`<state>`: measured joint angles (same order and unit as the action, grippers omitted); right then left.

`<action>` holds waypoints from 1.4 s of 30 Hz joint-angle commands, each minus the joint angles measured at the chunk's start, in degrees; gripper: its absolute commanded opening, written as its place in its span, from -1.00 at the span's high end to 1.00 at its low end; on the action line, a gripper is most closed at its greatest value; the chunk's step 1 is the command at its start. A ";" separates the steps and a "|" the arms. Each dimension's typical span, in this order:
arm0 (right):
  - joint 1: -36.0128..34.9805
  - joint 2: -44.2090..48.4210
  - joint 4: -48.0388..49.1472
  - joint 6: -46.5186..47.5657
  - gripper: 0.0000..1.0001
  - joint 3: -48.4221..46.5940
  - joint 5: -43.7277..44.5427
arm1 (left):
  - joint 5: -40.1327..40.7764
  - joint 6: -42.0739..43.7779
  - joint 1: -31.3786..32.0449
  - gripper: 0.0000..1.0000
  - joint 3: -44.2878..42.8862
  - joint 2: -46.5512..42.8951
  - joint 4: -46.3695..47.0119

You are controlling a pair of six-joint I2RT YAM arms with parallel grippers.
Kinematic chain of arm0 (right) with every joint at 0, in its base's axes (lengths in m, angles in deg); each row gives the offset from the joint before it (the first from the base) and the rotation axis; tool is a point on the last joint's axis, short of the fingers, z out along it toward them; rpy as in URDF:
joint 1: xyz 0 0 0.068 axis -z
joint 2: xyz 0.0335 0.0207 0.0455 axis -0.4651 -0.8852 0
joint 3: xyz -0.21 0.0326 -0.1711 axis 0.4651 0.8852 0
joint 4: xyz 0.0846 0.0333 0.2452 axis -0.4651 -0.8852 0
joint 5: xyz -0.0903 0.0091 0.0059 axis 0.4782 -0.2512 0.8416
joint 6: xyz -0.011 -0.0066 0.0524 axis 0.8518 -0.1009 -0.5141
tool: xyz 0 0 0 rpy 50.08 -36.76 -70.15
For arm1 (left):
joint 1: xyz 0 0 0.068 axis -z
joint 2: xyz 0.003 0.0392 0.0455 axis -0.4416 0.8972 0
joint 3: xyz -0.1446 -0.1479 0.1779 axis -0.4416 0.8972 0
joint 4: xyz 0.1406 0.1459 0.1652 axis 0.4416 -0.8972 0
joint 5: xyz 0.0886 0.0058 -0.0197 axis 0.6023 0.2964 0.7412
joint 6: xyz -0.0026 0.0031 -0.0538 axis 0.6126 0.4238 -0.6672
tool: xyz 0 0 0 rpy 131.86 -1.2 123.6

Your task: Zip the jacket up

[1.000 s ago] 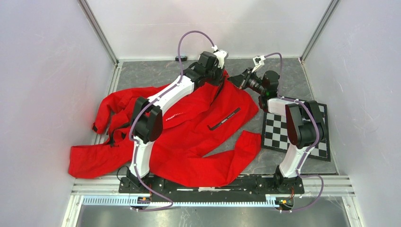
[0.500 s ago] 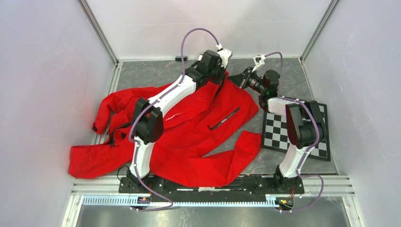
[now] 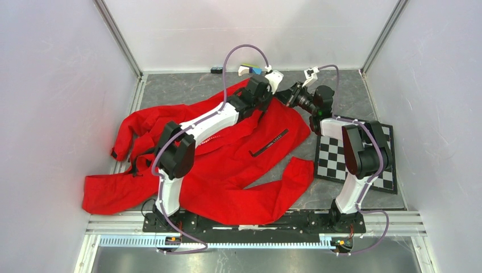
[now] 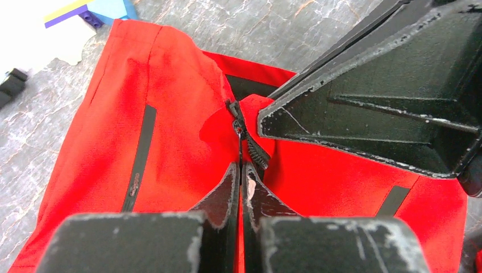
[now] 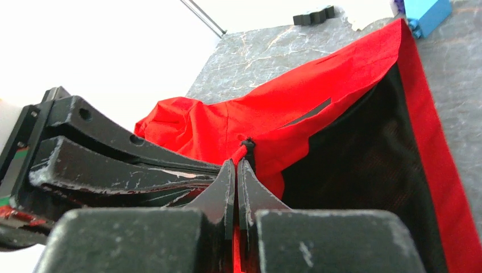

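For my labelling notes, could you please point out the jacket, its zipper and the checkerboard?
jacket [image 3: 239, 170], top view, red front panel.
zipper [image 4: 254, 153], left wrist view, dark teeth between panels.
checkerboard [image 3: 328, 162], top view, bare left squares.

The left arm [image 3: 219, 116] has closed its jaws on the jacket [image 3: 227, 159] just beside the right jaws. Beyond the left jaws, a white-and-blue piece [image 3: 248, 69] now shows, earlier hidden by the wrist.

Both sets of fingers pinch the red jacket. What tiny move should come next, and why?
Probably a short, gentle pull apart along the zipper to tauten it: left fingers and right fingers are shut on the jacket at the zipper, which looks kinked, with dark lining showing beside it.
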<state>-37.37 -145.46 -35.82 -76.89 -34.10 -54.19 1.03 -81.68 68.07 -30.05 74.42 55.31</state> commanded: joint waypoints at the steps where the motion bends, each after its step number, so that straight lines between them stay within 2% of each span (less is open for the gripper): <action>1: 0.25 3.37 9.78 -5.83 0.99 1.14 6.24 | 4.83 0.73 1.02 0.95 6.68 -4.89 5.92; 4: 0.31 3.49 9.67 -5.61 0.99 2.15 6.86 | 4.53 0.24 1.00 0.96 8.21 -5.77 7.17; 8: 0.20 2.31 8.91 -4.39 0.99 1.63 1.48 | 3.60 -0.21 0.96 0.95 8.45 -6.78 9.54; 10: 0.08 1.97 4.80 -2.06 0.99 0.71 -0.56 | 3.23 -0.12 0.94 0.95 7.72 -6.53 10.26; 13: 0.25 1.26 -1.44 0.10 0.76 -1.25 -2.26 | 2.37 -0.05 0.97 0.95 7.00 -5.84 10.51; 16: 0.29 1.51 -9.02 3.45 0.41 -3.38 -1.83 | 1.91 0.13 0.94 0.95 6.00 -4.98 8.94; 20: 1.15 1.62 -13.73 5.32 0.09 -5.36 -2.37 | 1.88 0.72 0.95 0.96 6.76 -5.17 8.66; 22: 1.15 0.44 -21.55 9.56 0.03 -9.38 -3.24 | 1.98 0.87 1.00 0.95 6.79 -5.08 8.49; 23: 1.13 0.16 -22.35 10.41 0.01 -10.27 -3.72 | 1.93 0.92 0.97 0.95 6.70 -5.07 8.48; 30: 1.39 2.74 -21.42 12.81 -0.28 -10.40 -5.60 | 1.48 1.19 0.94 0.95 5.09 -3.98 7.53; 35: 1.41 0.81 -23.46 13.50 -0.25 -12.91 -6.85 | 1.72 1.31 1.01 0.96 5.02 -4.24 7.28; 42: 0.90 -0.79 -20.34 10.97 0.27 -12.68 -8.81 | 1.65 1.36 0.94 0.95 5.01 -4.48 7.08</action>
<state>-36.23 -145.46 -58.86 -65.33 -44.74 -61.01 3.44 -81.68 68.81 -22.66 70.57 61.72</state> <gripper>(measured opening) 0.417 0.034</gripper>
